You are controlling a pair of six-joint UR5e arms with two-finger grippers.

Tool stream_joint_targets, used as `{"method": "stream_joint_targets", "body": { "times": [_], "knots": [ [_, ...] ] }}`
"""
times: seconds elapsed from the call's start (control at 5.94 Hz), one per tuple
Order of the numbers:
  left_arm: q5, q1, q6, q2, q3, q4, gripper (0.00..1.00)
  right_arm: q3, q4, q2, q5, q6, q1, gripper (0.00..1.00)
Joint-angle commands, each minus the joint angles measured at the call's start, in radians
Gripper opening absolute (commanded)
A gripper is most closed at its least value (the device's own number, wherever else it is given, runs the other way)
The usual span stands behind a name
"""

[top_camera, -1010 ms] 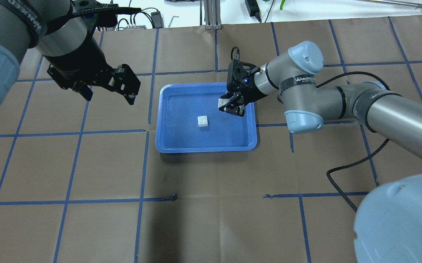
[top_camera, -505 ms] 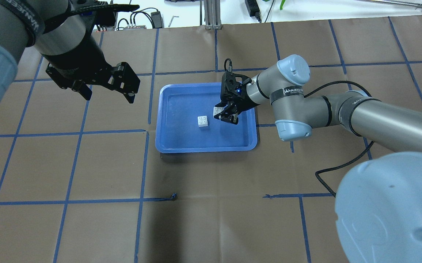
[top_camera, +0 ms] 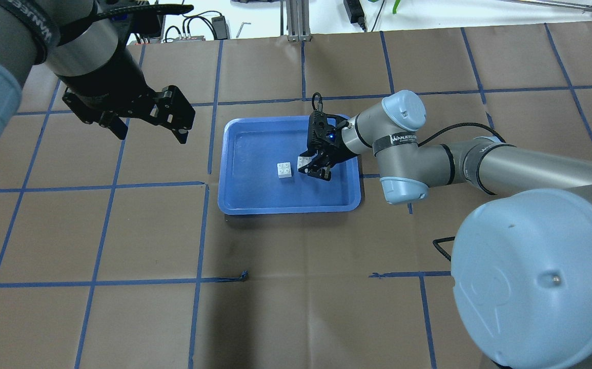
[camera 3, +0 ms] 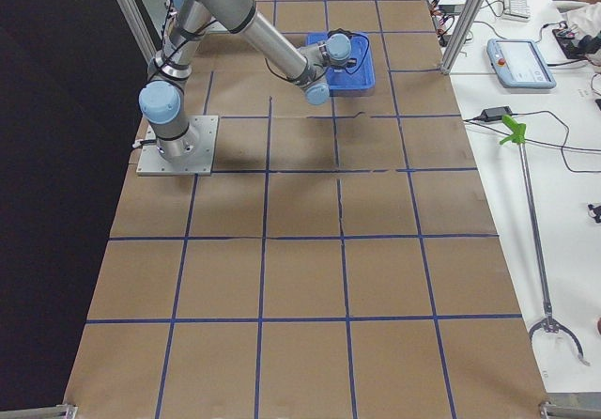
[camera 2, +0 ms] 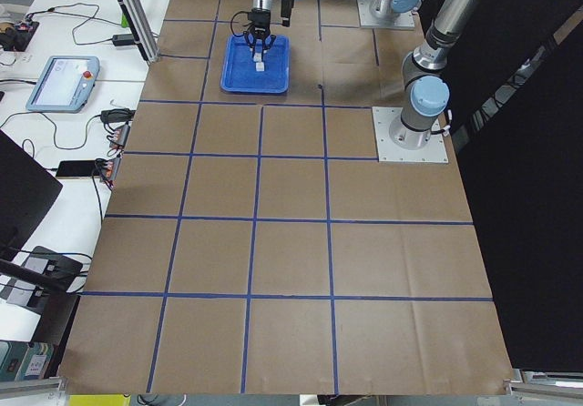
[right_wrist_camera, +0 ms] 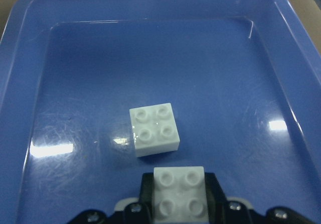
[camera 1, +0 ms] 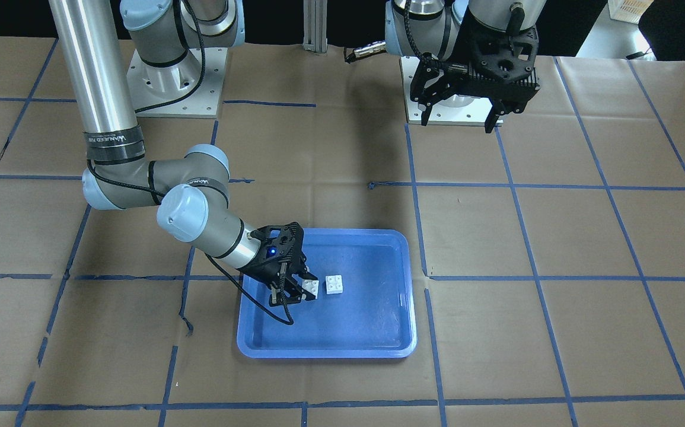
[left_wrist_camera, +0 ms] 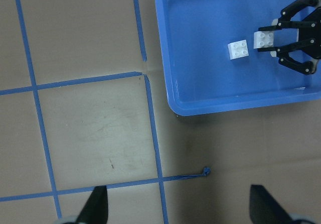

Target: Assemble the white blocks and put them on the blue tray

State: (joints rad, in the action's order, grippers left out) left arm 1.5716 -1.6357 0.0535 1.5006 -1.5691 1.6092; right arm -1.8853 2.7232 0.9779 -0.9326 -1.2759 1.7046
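Note:
The blue tray (top_camera: 254, 148) lies at the table's middle. One white block (top_camera: 285, 169) rests loose on its floor, studs up. My right gripper (top_camera: 312, 167) is low inside the tray, shut on the second white block (top_camera: 304, 162), held studs up just to the right of the loose one with a small gap. The right wrist view shows the held block (right_wrist_camera: 180, 193) between the fingers and the loose block (right_wrist_camera: 154, 129) just ahead. I cannot tell whether the held block touches the floor. My left gripper (top_camera: 151, 134) is open and empty, raised left of the tray.
Brown paper with a blue tape grid covers the table. A torn tape end (top_camera: 244, 277) lies in front of the tray. The two arm base plates (camera 1: 176, 77) stand at the robot's side. Cables and adapters (top_camera: 213, 23) lie past the far edge.
My right gripper has moved left and lower over the tray with its white block, from the tray's right side to right beside the loose block. The left arm has barely moved.

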Motion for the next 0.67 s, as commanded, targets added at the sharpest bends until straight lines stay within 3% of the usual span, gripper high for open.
{"method": "stream_joint_targets", "body": {
  "times": [0.0, 0.5],
  "knots": [
    [-0.007, 0.011, 0.002, 0.001, 0.003, 0.000, 0.99, 0.000, 0.001, -0.002, 0.001, 0.006, 0.018, 0.36],
    [-0.009, 0.013, 0.002, 0.001, 0.004, 0.000, 0.99, -0.002, -0.005, -0.002, -0.002, 0.033, 0.026, 0.36]
  ]
}}
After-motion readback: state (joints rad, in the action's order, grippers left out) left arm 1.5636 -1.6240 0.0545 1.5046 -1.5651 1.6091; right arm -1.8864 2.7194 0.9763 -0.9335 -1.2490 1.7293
